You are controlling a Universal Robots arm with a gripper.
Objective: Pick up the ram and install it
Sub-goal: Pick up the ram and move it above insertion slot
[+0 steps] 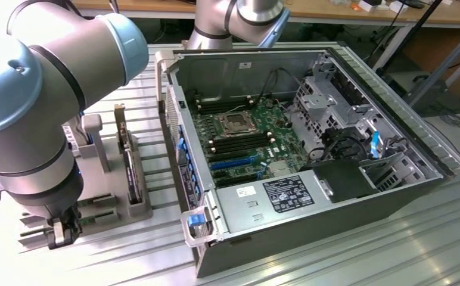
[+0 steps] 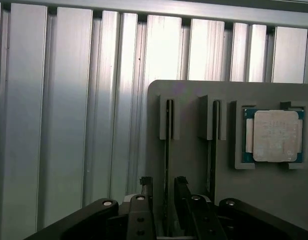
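1. Wrist view, starting at the black two-finger gripper [image 2: 163, 186]: it's cut off by the frame edge, so you get just the finger ends and some linkage. The fingers [image 2: 146, 186] are spread apart, not clamping anything.
2. The thin, long ram stick [image 2: 167, 140] stands edge-on right in the gap between those fingers, with a sliver of space on each side as far as I can tell. Its near end disappears behind the gripper body, and edge-on it reads as a dark line, so chips and board colour can't be made out.
3. The ram sits in a slot of the flat grey plastic holder block [image 2: 188, 150]. One slot over stands a second thin dark card [image 2: 213, 145], also edge-on and hard to identify.
4. Beside that, the square silver processor chip [image 2: 273, 135] lies flat in its own recess.
5. The holder rests on the ribbed aluminium table [image 2: 69, 100].
6. In the exterior view the big grey-and-blue robot arm [image 1: 31, 119] blocks much of the holder. The open grey computer case [image 1: 373, 202] with its green motherboard [image 1: 246, 140] lies to the exterior view's right, well apart from the gripper.
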